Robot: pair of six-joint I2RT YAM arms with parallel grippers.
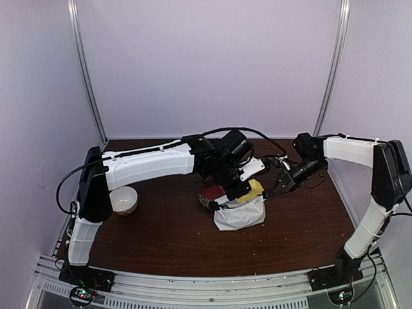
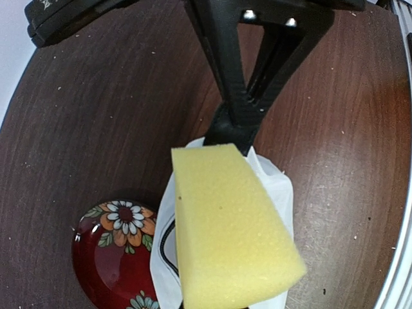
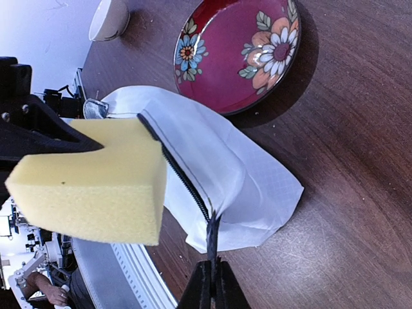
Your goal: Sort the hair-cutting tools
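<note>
None of the hair-cutting tools shows in any view: no scissors, clipper or attachment block. My left gripper [image 1: 241, 191] is shut on a yellow foam sponge [image 2: 225, 225] and holds it over the open mouth of a white zip pouch [image 2: 275, 187]. The sponge hides my left gripper's fingertips in the left wrist view. My right gripper [image 3: 212, 283] is shut on the black tab at the end of the pouch's zipper [image 3: 183, 180], holding that end up. The pouch [image 1: 241, 215] lies mid-table. The sponge hides its inside.
A red flowered plate [image 1: 209, 194] lies just left of the pouch, touching it; it also shows in the right wrist view [image 3: 241, 55]. A white bowl [image 1: 123, 199] stands at the table's left, by the left arm's base. Cables lie behind the right gripper.
</note>
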